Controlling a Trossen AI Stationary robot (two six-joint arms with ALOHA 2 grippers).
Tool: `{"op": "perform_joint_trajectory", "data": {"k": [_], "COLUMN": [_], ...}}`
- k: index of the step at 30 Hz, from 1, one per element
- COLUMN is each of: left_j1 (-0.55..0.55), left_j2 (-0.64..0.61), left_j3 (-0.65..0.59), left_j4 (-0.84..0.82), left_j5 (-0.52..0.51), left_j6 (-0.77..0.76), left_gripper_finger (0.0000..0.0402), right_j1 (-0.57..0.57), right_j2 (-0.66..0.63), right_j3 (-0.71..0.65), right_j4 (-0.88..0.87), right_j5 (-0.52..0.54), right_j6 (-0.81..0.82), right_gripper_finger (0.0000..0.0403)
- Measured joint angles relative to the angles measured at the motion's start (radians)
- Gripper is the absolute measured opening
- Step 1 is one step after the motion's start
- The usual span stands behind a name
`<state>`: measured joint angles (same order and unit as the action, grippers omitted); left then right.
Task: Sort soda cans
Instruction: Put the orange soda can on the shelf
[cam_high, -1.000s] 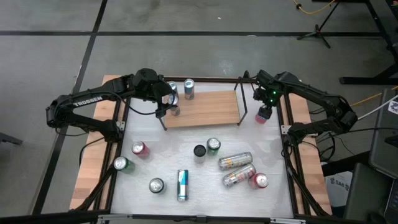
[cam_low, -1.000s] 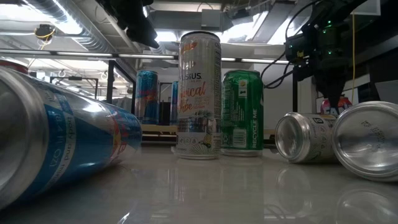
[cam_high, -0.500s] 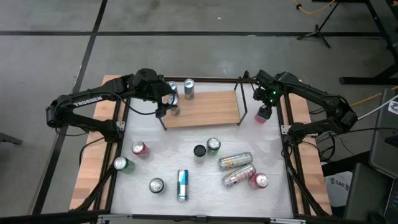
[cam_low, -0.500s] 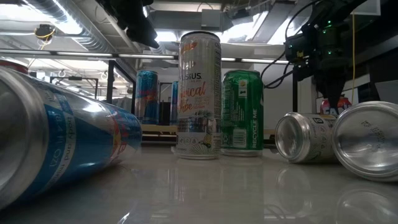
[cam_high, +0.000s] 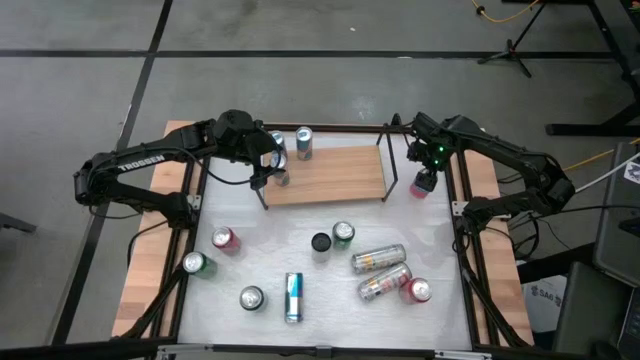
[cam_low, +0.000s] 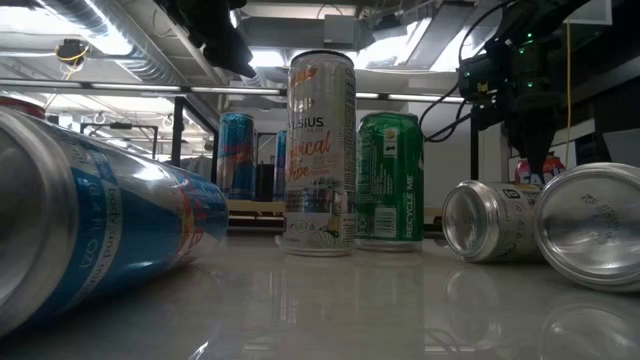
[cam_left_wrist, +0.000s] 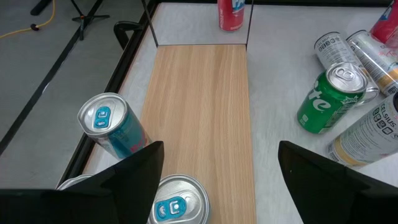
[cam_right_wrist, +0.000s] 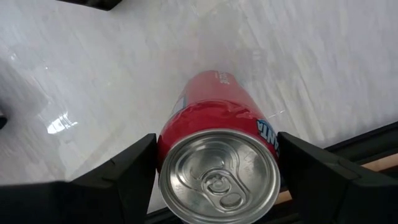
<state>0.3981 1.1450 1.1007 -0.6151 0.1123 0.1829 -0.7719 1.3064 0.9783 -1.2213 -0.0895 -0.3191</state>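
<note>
Nothing has shifted over the last second. My right fingers (cam_right_wrist: 214, 165) stay closed on the upright red can (cam_right_wrist: 217, 149), gripping it; my left fingers (cam_left_wrist: 217, 177) hang spread over the blue cans (cam_left_wrist: 115, 124) on the wooden shelf (cam_left_wrist: 199, 112). Sorting has paused, most cans unsorted on the tabletop (cam_high: 270, 260).

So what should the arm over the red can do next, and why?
Probably lift straight up. The right gripper sits over the red can, which stands upright on the white table by the right end of the wooden shelf. Its fingers flank the can with no gap on either side, so it looks held.
</note>
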Motion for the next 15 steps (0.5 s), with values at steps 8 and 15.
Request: {"op": "perform_joint_trajectory", "data": {"k": [8,15], "left_j1": [0.000,0.000], "left_j2": [0.000,0.000], "left_j3": [0.000,0.000], "left_j4": [0.000,0.000], "left_j5": [0.000,0.000], "left_j6": [0.000,0.000], "left_gripper_finger": [0.0305,0.0305], "right_j1": [0.000,0.000], "right_j2": [0.000,0.000], "right_j3": [0.000,0.000], "right_j4": [-0.002,-0.002], "right_j5": [0.007,0.008], "right_j6": [0.053,0.061], "right_gripper_finger": [0.0289,0.0289]}}
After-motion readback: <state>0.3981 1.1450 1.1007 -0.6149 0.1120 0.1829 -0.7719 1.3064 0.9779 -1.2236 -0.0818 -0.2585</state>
